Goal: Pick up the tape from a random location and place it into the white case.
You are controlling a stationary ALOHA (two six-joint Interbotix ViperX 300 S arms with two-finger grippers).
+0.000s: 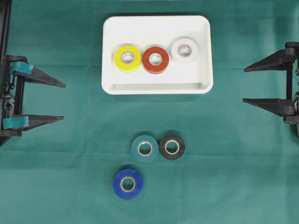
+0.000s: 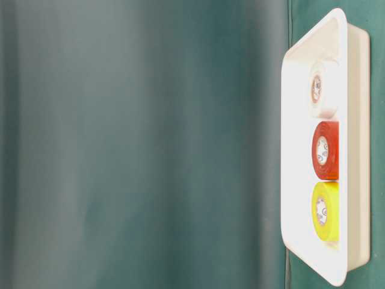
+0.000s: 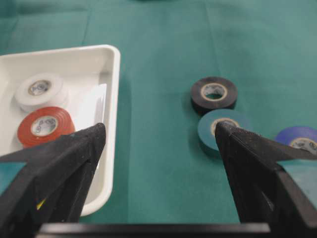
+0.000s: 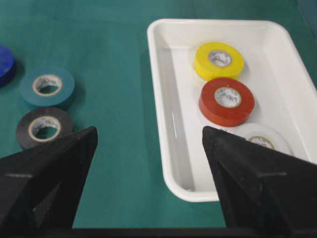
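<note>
The white case (image 1: 112, 51) (image 2: 346, 138) (image 3: 111, 74) (image 4: 163, 99) lies at the back middle of the green cloth. Inside it rest a yellow tape (image 1: 128, 58) (image 4: 218, 60), a red tape (image 1: 155, 59) (image 3: 43, 126) (image 4: 226, 100) and a white tape (image 1: 185, 50) (image 3: 39, 90). On the cloth in front lie a teal tape (image 1: 145, 148) (image 3: 210, 129) (image 4: 47, 87), a black tape (image 1: 172, 147) (image 3: 214, 94) (image 4: 43, 128) touching it, and a blue tape (image 1: 128, 183) (image 3: 297, 139). My left gripper (image 1: 63, 101) (image 3: 159, 130) stands open at the left edge. At the right edge, the right gripper (image 1: 245, 85) (image 4: 149, 133) is open too, with nothing in it.
Green cloth (image 1: 224, 163) covers the whole table. Bare cloth lies between each gripper and the tapes. The table-level view shows the case on edge beside a blurred green surface (image 2: 150, 144).
</note>
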